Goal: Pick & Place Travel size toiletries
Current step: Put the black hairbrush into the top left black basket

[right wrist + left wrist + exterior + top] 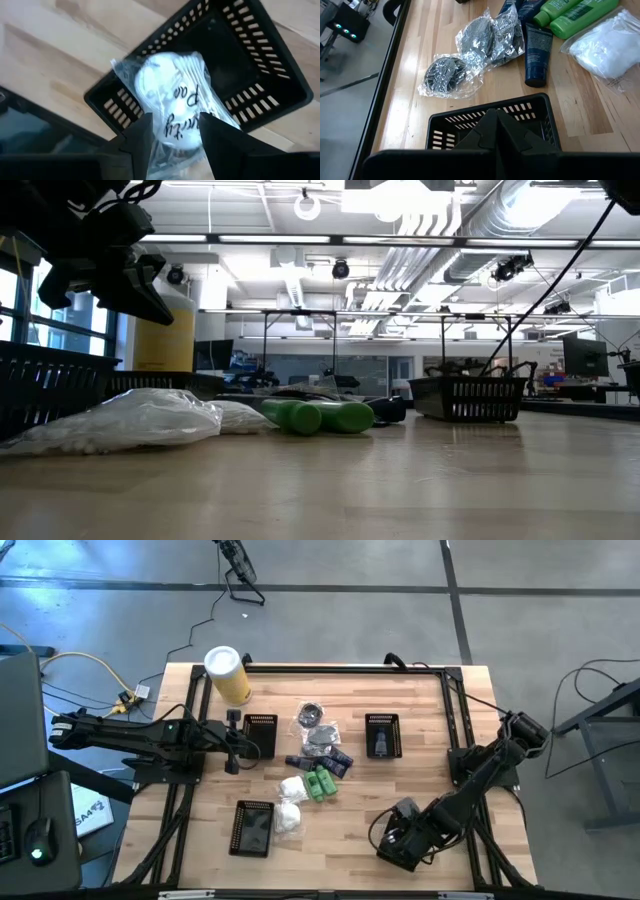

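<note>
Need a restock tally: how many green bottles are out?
2. Two green bottles lie side by side mid-table, beside the white packets; baskets could hide more.

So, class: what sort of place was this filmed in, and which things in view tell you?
Probably a robotics lab or workshop in an industrial hall. The floor is bare concrete with cables trailing over it, exposed ducts and strip lights run overhead, and further framed tables stand behind this one.

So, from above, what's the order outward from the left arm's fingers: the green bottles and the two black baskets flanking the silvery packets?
From the left arm's fingers:
1. Left black basket, right beside them.
2. Green bottles, in the middle pile.
3. Right black basket, beyond the pile.
</note>
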